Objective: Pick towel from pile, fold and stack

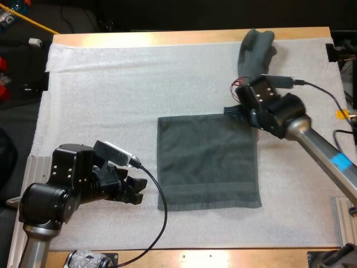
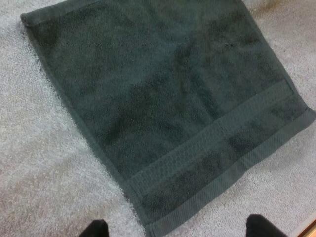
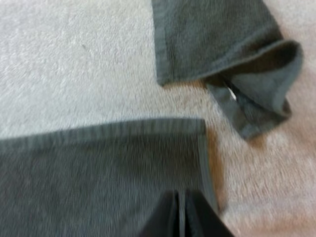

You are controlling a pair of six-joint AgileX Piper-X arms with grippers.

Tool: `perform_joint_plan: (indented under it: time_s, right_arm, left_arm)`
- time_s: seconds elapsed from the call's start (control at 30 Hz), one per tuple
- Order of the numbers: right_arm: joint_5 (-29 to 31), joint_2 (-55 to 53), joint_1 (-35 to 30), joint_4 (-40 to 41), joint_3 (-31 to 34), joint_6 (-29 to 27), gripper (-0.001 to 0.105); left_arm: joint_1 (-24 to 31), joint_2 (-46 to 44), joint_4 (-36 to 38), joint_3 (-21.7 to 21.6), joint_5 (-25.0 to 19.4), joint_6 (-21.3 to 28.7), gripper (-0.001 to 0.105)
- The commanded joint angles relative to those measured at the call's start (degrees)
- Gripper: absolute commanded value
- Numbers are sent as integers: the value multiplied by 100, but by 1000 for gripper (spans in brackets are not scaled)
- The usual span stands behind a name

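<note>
Flat towel [image 1: 207, 162] spread mid-mat, crumpled towel [image 1: 256, 50] at the far right.
The right gripper [image 1: 233, 111] sits over the flat towel's far right corner, fingers [image 3: 165, 217] pressed together. The left gripper [image 1: 140, 190] is raised well above the white mat [image 1: 111, 84] just left of the near left corner, fingers [image 2: 96, 229] spread apart, holding nothing.

The spread-out towel [image 1: 207, 162] is matt dark grey-green terry cloth. It's fuzzy all over, with a flatter woven band along the hem nearest the counter's front edge. The crumpled towel [image 1: 255, 50] by the far right corner looks like the same cloth. The white mat [image 1: 111, 84] is soft, nubbly and matt. The counter [image 1: 167, 38] is smooth pale wood with a slight sheen. The right arm [image 1: 318, 144] is a dull silvery metal tube with matt black joints.
</note>
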Motion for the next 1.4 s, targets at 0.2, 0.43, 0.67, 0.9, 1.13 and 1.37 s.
perform_joint_plan:
  time_s: [0.2,0.43,0.67,0.9,1.13,1.37]
  right_arm:
    - [-413,-1071,8,936,-7,-70,0]
    - [-444,-2080,250,1408,351,38,31]
    - [-524,-2945,852,1626,916,604,59]
    - [-573,-3553,1574,1631,1739,1379,59]
    - [-597,-3702,2072,1593,2605,1996,59]
    - [-882,-3702,2101,687,3701,2206,59]
  left_arm:
    - [-25,-31,25,-37,27,39,55]
    - [-25,-31,243,-37,28,39,55]
    - [-25,-45,623,-37,697,13,55]
    - [-25,-447,1056,-37,788,-26,55]
    - [-25,-1003,1209,37,788,-116,55]
    - [-25,-1199,1229,411,811,-128,55]
